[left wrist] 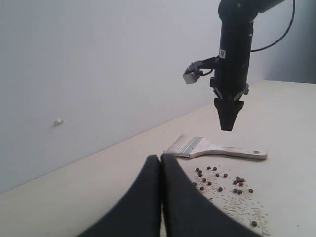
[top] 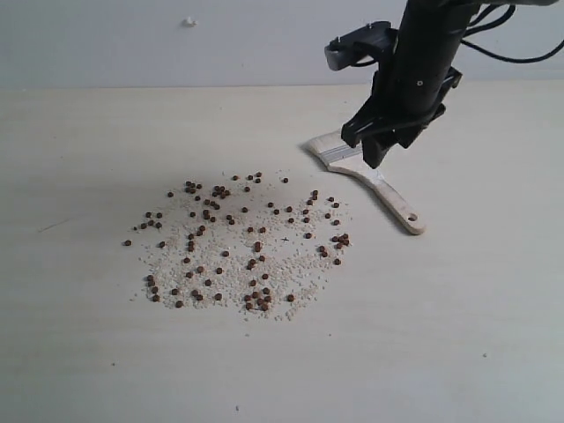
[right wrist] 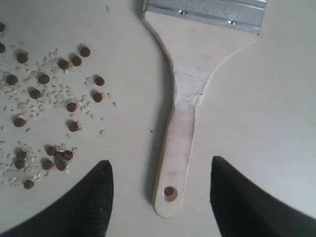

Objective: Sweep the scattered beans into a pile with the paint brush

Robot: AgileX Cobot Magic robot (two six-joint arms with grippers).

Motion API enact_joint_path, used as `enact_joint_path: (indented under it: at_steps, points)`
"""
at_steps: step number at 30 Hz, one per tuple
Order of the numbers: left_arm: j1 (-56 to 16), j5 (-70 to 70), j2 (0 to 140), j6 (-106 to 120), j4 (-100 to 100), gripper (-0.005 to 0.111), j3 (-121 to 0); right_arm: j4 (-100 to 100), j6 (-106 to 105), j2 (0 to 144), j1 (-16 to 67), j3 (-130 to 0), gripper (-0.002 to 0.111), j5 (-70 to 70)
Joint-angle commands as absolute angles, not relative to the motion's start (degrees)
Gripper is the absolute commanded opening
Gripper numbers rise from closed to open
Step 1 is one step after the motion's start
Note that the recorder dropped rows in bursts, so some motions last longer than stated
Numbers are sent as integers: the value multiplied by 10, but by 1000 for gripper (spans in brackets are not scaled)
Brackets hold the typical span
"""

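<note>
The beans (top: 247, 238) lie scattered over a wide patch of off-white grains on the pale table (top: 88, 352); no heaped pile shows. The paint brush (top: 366, 174) lies flat to the right of that patch, with its bristles toward the back and its holed handle end toward the front right. My right gripper (top: 366, 150) hangs open above the handle, apart from it. In the right wrist view the handle (right wrist: 185, 113) runs between the two spread fingertips, and beans (right wrist: 44, 94) lie beside it. My left gripper (left wrist: 160, 157) is shut on nothing, high over the table, with the brush (left wrist: 217, 148) and beans (left wrist: 219, 182) beyond it.
A plain grey wall (top: 176, 44) rises behind the table, with a small white speck (top: 189, 21) on it. The right arm's cables (top: 520, 53) loop at the upper right. The left arm is out of the exterior view.
</note>
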State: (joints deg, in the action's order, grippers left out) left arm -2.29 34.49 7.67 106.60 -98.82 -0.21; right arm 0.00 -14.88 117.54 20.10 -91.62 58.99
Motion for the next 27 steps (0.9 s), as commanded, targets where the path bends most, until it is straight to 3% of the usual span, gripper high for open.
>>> enact_joint_path:
  at_steps: [1,19,27]
  points:
    - [-25,348,75,1058,-996,0,0,0,-148,1200,202,-889,55,531]
    - [-25,357,75,1058,-996,0,0,0,-119,1265,172,-889,55,506]
    - [-25,357,75,1058,-996,0,0,0,-118,1285,172,-889,50,513]
